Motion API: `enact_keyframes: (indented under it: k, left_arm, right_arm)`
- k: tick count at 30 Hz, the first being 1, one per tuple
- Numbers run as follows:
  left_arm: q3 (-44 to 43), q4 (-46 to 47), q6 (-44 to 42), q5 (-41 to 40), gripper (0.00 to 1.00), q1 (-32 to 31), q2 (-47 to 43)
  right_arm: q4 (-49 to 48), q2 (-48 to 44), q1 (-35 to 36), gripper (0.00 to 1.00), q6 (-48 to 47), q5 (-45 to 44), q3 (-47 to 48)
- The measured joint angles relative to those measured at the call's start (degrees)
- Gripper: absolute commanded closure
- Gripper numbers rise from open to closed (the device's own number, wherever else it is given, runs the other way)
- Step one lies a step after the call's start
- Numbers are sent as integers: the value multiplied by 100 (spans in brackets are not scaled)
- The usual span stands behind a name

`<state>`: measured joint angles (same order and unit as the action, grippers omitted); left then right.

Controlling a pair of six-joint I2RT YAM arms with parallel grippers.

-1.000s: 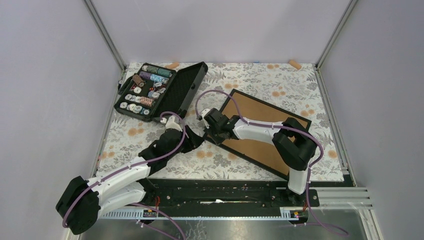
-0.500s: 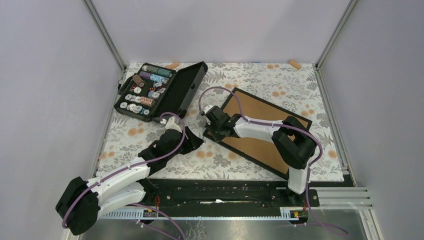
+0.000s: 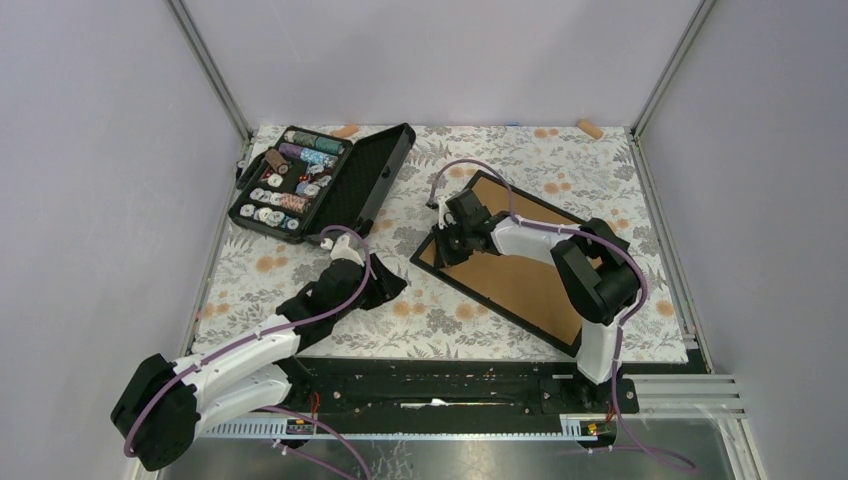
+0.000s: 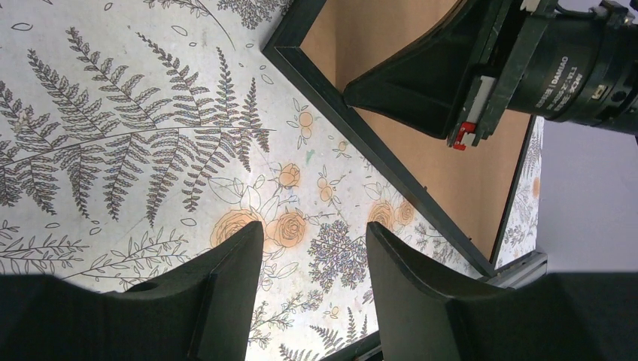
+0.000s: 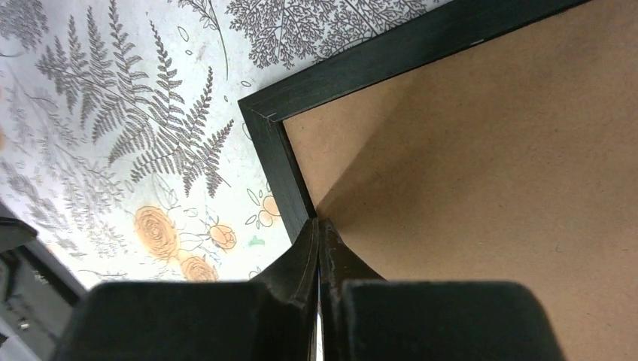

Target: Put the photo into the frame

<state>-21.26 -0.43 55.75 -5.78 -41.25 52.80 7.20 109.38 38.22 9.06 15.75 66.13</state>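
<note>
Right claw (image 5: 317,226), pinched together, has moved a little at the corner of the frame (image 3: 515,285), its tips at the inner edge. Left claw (image 4: 312,241) hangs apart, empty, over the bench (image 4: 113,113).

Right claw (image 3: 442,246) farther over frame (image 3: 520,285)

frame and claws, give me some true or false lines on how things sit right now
1. The right claw is shut, with its tips at the inner edge of the frame near a corner. True.
2. The left claw holds the photo. False: it is open and empty over the floral cloth, and no photo shows in any view.
3. The frame lies with its brown board facing up. True.
4. The case at the back left is closed. False: its lid is open, with the spools in view.
</note>
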Motion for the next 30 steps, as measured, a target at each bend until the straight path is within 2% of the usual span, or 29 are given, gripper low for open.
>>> enact_keyframes:
  k: [7, 15, 21, 30]
  left_arm:
    - [2, -9, -7, -50, 42, -109, -31]
    - [-42, -177, -138, -553, 41, -710, -31]
    - [-352, -267, -306, -975, 41, -1075, 212]
    - [-433, -291, -345, -1209, 40, -1200, 310]
  right_arm:
    - [310, 380, -389, 100, 667, 774, 275]
    - [177, 417, -629, 100, 1261, 1217, 184]
    - [608, 306, -573, 100, 1217, 468, 382]
    - [1725, 658, -177, 100, 1237, -791, 1259]
